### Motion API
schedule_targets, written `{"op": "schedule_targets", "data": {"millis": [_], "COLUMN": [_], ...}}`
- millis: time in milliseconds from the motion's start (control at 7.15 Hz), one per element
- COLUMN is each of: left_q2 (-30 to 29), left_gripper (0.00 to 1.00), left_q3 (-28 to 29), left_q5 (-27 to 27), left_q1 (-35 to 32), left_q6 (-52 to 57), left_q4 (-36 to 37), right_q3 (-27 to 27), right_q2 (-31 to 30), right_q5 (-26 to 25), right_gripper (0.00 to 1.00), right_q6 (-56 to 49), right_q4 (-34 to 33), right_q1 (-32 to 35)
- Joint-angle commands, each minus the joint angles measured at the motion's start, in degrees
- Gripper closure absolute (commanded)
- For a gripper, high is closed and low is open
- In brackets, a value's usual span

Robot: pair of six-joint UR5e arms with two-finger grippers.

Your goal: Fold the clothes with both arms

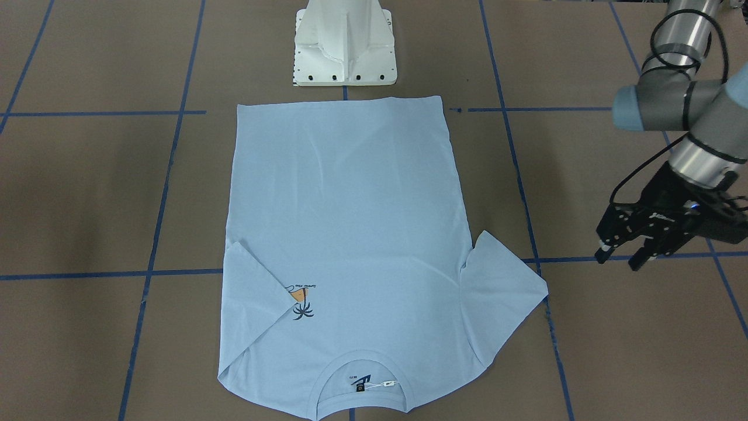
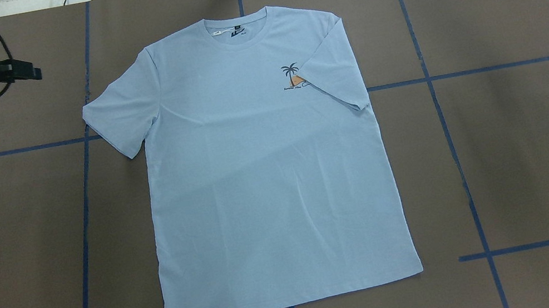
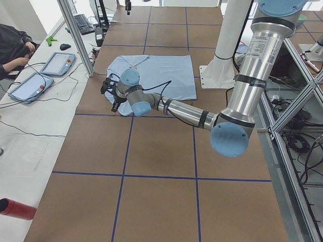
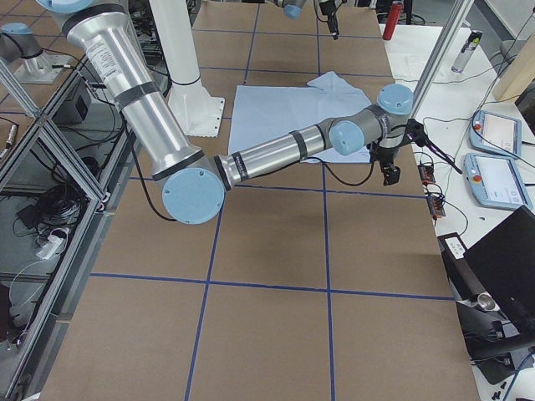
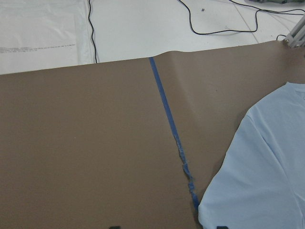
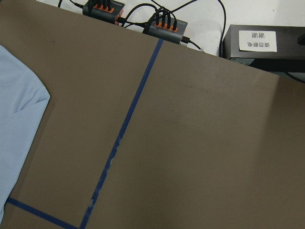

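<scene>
Lying flat and chest-up on the brown counter [image 2: 530, 131], the T-shirt [image 2: 267, 178] has its hem just short of the white pedestal base [image 1: 345, 47] and its collar at the end far from that base. This layout probably gives each arm one side of the cloth to work. It is pale blue and nearly smooth. A dark neck label [image 2: 237, 31] sits inside the collar, and a small palm-tree print [image 2: 293, 76] is on the chest. The sleeve [image 2: 338, 80] on the pedestal's right is turned in over the body, its edge touching the print, while the left sleeve [image 2: 115, 114] lies spread out, so the folding looks barely begun. The left gripper [image 1: 619, 256] hovers off the cloth, out to the pedestal's left and beyond that spread sleeve, jaws parted and holding nothing, seemingly poised to come in for it. The right gripper [image 4: 389, 171] hangs on the opposite side, clear of the shirt; its jaws are wide open.
</scene>
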Motion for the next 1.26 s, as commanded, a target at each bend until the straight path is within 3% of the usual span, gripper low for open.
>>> {"op": "schedule_targets", "data": {"millis": [0,420,1119], "left_q2": [-3.1,-4.2,-4.3], "left_gripper": [0.40,0.43,0.56], "left_q3": [8.9,13.0,14.5], "left_q5": [8.1,13.9,15.2], "left_q1": [6.1,10.1,11.0], "left_q6": [-7.2,-8.0,-7.9], "left_q4": [-7.3,-8.4,-8.6], "right_q3": [0.6,0.6,0.6], "right_q2": [-1.9,-2.4,-2.5], "right_q5": [0.5,0.2,0.0], "right_gripper": [0.00,0.00,0.00], "right_q6": [-1.0,-1.0,-0.9], "right_q4": [0.3,0.4,0.5], "right_q1": [0.8,0.8,0.7]}}
